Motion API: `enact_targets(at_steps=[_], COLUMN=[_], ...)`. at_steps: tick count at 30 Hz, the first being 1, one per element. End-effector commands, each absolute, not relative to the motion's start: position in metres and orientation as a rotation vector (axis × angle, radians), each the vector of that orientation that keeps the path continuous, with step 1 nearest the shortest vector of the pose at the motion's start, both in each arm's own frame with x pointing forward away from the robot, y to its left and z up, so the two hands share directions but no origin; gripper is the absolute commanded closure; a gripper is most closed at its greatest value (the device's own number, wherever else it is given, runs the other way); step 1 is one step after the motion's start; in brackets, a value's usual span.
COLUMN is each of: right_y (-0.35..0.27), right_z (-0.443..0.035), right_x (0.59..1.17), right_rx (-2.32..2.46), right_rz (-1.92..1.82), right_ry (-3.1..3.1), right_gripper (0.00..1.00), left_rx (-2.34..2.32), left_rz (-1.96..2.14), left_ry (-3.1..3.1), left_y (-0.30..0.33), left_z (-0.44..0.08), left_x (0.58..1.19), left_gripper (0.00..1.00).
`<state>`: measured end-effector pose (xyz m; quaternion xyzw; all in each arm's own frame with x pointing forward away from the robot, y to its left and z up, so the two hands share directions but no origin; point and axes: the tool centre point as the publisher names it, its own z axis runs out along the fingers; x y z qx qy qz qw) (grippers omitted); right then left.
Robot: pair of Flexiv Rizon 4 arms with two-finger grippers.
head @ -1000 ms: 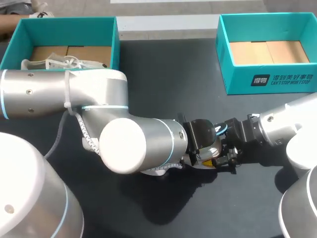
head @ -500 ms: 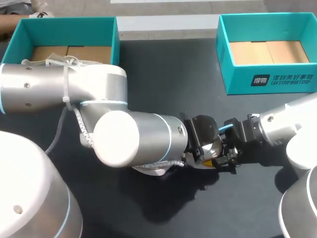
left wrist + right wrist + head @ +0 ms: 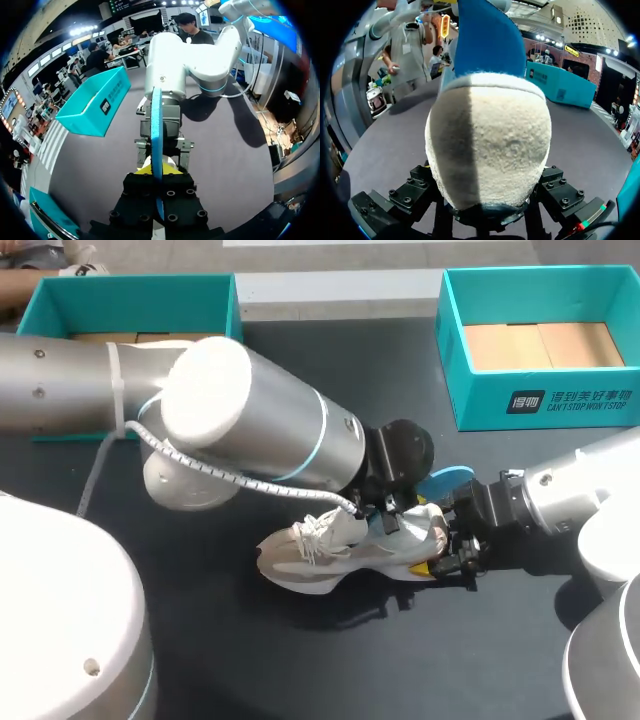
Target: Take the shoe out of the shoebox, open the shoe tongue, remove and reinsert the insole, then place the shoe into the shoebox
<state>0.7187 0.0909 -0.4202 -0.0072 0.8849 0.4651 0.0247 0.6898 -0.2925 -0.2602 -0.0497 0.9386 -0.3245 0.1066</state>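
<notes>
Insole comes out: the left arm's fingers [image 3: 156, 172] are closed on the blue insole [image 3: 156, 125], pinching it edge-on from both sides and holding it above the pale lace-up shoe [image 3: 340, 550]. The shoe stands on its sole in the middle of the dark table [image 3: 330, 390], well apart from the two open teal shoeboxes at the far corners, the left shoebox [image 3: 150, 305] and the right shoebox [image 3: 480, 400]. The right arm's fingers [image 3: 455, 555] brace the shoe at the heel. In the right wrist view the rounded heel fills the space between the finger mounts, the yellow tips are hidden behind it, and the grip looks closed on it from both sides. From there the insole rises out of the collar just behind the heel, so its lower end appears not fully clear of the shoe.

The step in hand is judged to be the removal of the insole, near its end. The next move calls for drawing the insole free, then moving it clear of the shoe while the heel is held steady.
</notes>
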Motion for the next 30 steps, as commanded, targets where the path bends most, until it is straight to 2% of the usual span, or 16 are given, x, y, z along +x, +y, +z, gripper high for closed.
enact_targets(at_steps=[1,12,30], right_y=[0.092,0.092,0.092], right_z=[-0.421,-0.421,-0.421], right_x=[0.718,0.718,0.718], right_rx=[-0.02,-0.02,-0.02], right_rz=[1.434,1.434,1.434], right_ry=[2.737,2.737,2.737], right_gripper=[1.0,1.0,1.0], left_rx=[-0.066,0.02,0.033], left_rz=[-1.005,-1.219,-1.771], left_ry=[2.933,3.089,2.92], left_y=[-0.296,-0.304,-0.312], left_z=[-0.248,-0.207,-0.123], left_x=[0.692,0.69,0.693], left_gripper=[1.0,1.0,1.0])
